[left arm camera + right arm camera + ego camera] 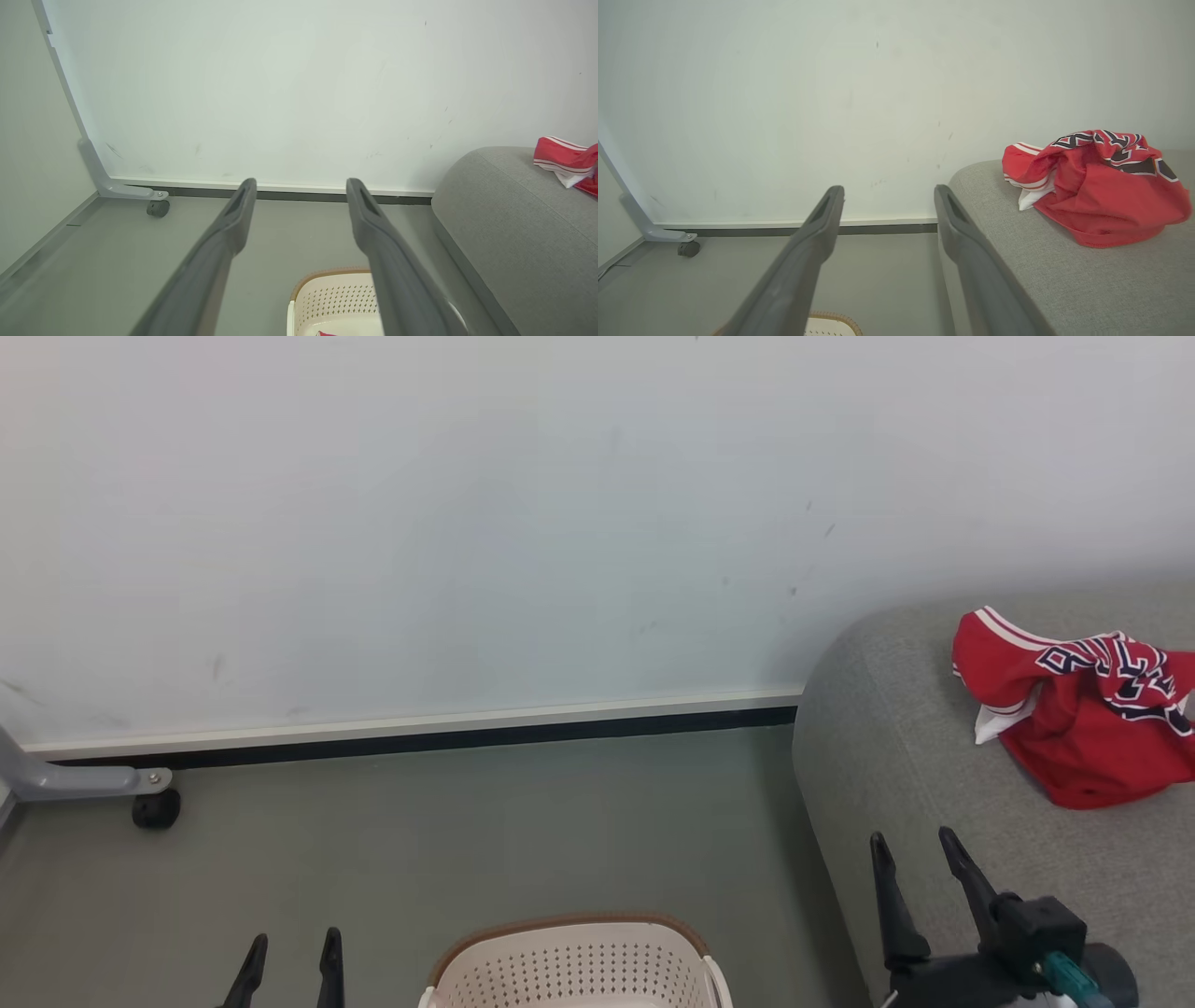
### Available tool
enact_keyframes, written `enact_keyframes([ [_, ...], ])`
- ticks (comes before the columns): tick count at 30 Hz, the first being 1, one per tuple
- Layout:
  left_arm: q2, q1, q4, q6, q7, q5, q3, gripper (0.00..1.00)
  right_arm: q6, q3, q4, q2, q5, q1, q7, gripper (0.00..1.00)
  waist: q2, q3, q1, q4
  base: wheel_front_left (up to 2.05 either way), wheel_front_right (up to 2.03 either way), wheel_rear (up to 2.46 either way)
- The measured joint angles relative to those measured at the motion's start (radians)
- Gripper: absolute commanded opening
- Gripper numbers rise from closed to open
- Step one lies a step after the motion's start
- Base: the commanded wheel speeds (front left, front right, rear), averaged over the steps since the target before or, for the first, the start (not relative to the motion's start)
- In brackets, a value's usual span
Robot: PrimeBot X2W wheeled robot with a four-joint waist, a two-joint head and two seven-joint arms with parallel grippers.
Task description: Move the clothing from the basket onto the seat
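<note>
Though crumpled, red jersey [1074, 747] w/ white stripes

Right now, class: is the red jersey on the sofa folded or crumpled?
Crumpled: the jersey lies bunched in a heap on the sofa, lettering creased.

Dark lettering on the jersey [1074, 747] is too crumpled to read.

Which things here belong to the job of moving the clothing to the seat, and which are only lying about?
Job: jersey on the sofa; basket, with a red scrap showing inside.
Lying about: caster on a grey frame leg, by the wall.
</note>
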Motion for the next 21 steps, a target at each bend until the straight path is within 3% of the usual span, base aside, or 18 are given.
enact_keyframes([
  [10, -0.025, 0.065, -0.050, 0.000, 0.000, 0.039, 0.064, 1.00, -0.011, -0.027, -0.146, -0.002, -0.007, 0.123, 0.000, 1.00, 0.0001, -0.005, 0.0001, -0.011, 0.00, 0.00, 0.00],
  [21, -0.044, 0.084, -0.072, 0.000, 0.000, 0.066, 0.084, 1.00, -0.019, -0.034, -0.219, 0.001, -0.011, 0.167, 0.000, 1.00, 0.0001, -0.001, 0.0002, -0.019, 0.00, 0.00, 0.00],
])
